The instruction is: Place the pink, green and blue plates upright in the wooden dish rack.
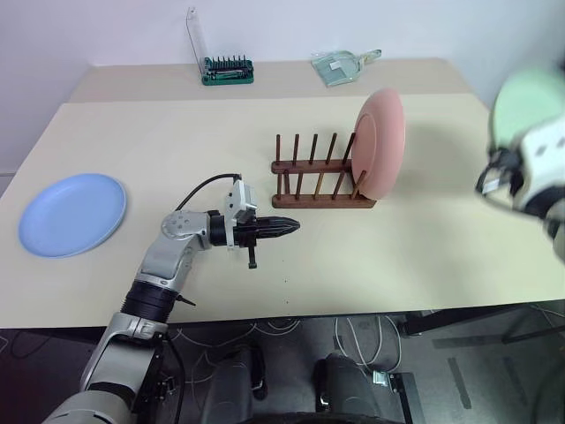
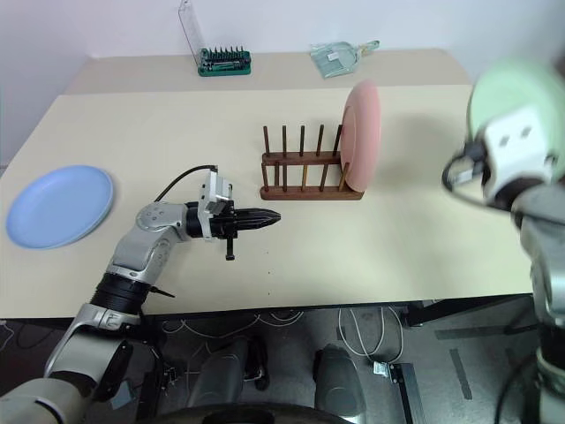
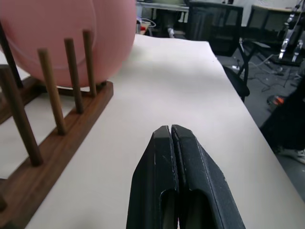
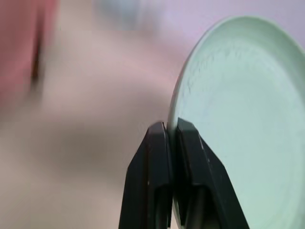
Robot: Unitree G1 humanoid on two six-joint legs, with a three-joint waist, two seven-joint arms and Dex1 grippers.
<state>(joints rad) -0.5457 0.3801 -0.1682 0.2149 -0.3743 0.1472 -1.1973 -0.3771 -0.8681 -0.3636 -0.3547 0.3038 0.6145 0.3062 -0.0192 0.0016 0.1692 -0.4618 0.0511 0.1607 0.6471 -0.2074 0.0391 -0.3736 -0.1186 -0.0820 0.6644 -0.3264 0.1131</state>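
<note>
Green plate [image 4: 238, 124] sits clamped by its rim in my right tool [image 4: 170, 131], held aloft so I can slot it edgewise. Left of that tool, the wooden dish rack [image 1: 320, 184] already holds the pink plate [image 1: 381, 143] upright. My left tool [image 1: 281, 228] hovers pinched together, empty, before the rack; the blue plate [image 1: 72, 213] lies on the table [image 1: 177, 141] far to its left.

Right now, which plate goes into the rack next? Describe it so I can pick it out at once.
Start at the wooden dish rack mid-table, where the pink plate stands upright at its right end. Look further right, off the table's edge: the right gripper pinches the green plate by its rim. It is the one plate held aloft.
</note>
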